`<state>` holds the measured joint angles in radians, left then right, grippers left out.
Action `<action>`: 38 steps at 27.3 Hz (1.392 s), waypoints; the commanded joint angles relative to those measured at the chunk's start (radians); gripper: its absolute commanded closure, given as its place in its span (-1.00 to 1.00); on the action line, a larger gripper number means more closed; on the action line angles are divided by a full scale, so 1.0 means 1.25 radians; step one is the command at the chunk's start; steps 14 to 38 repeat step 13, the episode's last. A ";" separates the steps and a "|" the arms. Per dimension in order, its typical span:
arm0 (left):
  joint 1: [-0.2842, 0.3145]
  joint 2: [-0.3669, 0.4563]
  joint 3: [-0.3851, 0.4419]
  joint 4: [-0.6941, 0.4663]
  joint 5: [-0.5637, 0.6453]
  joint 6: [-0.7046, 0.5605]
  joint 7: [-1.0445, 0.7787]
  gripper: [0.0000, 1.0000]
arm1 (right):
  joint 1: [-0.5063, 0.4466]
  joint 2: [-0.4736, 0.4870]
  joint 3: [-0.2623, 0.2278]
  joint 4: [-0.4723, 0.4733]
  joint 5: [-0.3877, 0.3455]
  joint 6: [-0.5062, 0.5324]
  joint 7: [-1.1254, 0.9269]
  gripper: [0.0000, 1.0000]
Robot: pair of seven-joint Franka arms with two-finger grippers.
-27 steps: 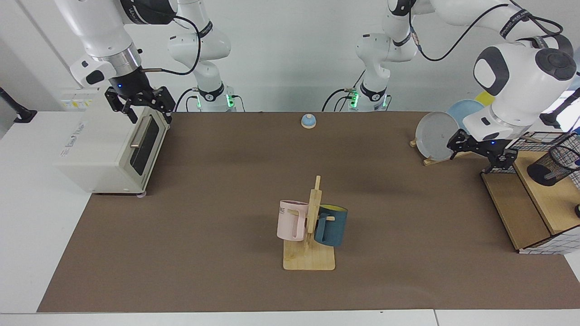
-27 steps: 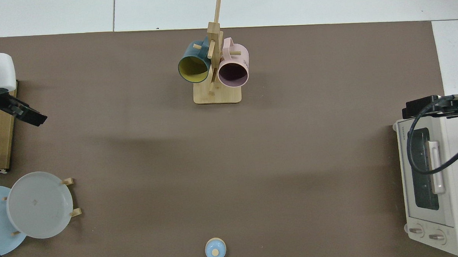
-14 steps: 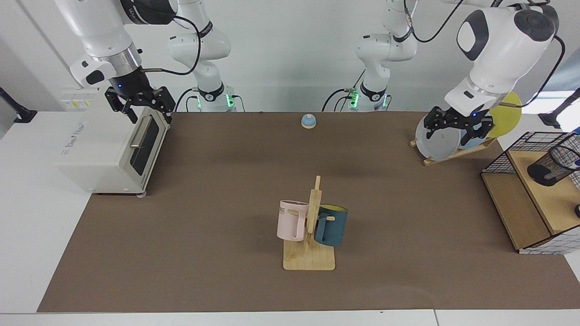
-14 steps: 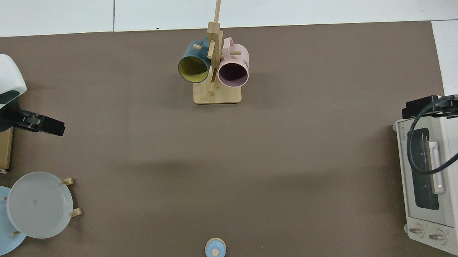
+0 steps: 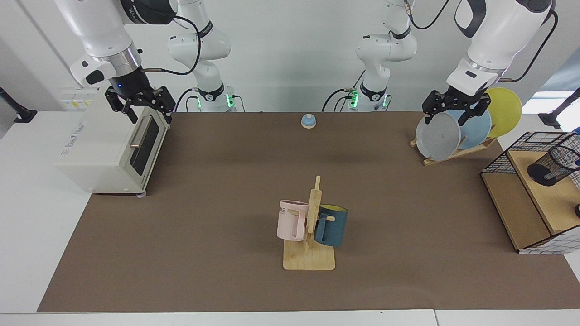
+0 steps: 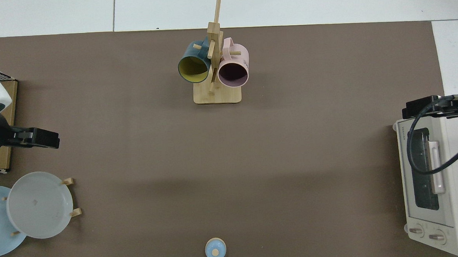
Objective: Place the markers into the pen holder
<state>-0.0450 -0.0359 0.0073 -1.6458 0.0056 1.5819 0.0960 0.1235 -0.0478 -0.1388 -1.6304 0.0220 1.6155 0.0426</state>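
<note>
counter (image 5: 204, 203): covered by a matt brown sheet, smooth, no shine
mug stand (image 5: 310, 253): pale bare wood, unvarnished look
mugs (image 5: 290, 219): glazed, one pink, one dark blue, a soft sheen
plates (image 5: 438, 136): smooth, faintly glossy, on a wooden rack
toaster oven (image 5: 111, 145): cream painted metal, dark glass door
pen holder (image 5: 550, 165): black wire mesh
my arms (image 5: 494, 27): glossy white plastic shells
my left tool (image 5: 453, 105): matt black

The mid counter (image 5: 217, 203) lies open around the mug rack (image 5: 309, 235). A plate rack (image 5: 457, 131) stands beside the wire basket (image 5: 530, 149) that fences in the pen holder (image 5: 550, 165).
</note>
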 commanded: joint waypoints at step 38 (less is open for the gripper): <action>0.005 -0.012 -0.008 -0.022 -0.009 0.045 -0.007 -1.00 | -0.010 -0.005 0.003 -0.008 0.017 0.011 -0.021 -1.00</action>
